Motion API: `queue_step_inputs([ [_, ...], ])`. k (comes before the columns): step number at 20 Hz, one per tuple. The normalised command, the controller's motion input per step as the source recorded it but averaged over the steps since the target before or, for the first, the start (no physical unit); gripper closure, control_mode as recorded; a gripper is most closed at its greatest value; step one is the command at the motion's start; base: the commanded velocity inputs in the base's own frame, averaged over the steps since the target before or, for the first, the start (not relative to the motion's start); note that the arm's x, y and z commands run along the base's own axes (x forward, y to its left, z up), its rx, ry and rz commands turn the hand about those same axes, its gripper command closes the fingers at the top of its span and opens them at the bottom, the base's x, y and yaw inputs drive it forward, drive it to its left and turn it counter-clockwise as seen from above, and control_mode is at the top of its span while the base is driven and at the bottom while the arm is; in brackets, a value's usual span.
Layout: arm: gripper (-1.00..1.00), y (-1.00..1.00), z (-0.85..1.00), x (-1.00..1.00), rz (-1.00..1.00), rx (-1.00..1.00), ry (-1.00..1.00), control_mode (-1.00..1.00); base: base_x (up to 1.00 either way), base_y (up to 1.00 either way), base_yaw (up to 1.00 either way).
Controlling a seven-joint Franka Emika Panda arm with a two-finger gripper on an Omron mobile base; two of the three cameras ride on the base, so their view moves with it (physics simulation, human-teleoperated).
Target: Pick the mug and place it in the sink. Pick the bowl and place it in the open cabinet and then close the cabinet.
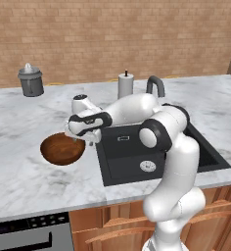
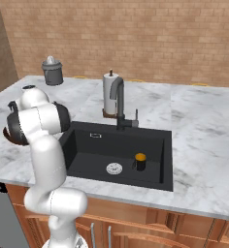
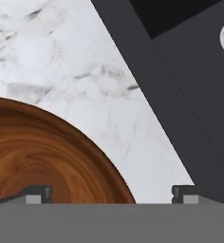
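1. The end effector (image 3: 111,193) hangs released, jaws spread wide, over the right rim of the bowl (image 1: 62,148).
2. The bowl sits on the marble counter (image 1: 19,122), just left of the sink (image 1: 132,159).
3. A mug (image 2: 140,162) stands inside the sink, near the drain (image 2: 114,168).

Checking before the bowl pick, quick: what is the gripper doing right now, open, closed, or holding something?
Gripper: open, fingers spread wide, holding nothing; it hangs over the right rim of the bowl, beside the sink.
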Motion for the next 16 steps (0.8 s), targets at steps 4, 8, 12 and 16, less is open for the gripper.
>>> queue_step_inputs([
  [4,-1.0,0.17,-0.21,0.0,0.0,0.0,0.0,-1.0,0.0,0.0,0.0],
  [8,-1.0,0.19,-0.24,-0.02,0.0,0.0,0.03,-1.0,0.0,0.0,0.0],
  [12,-1.0,0.09,-0.35,-0.07,0.01,0.01,0.01,-1.0,0.0,0.0,0.0],
  [16,1.0,0.08,-0.24,-0.03,0.0,0.0,0.0,-1.0,0.0,0.0,0.0],
])
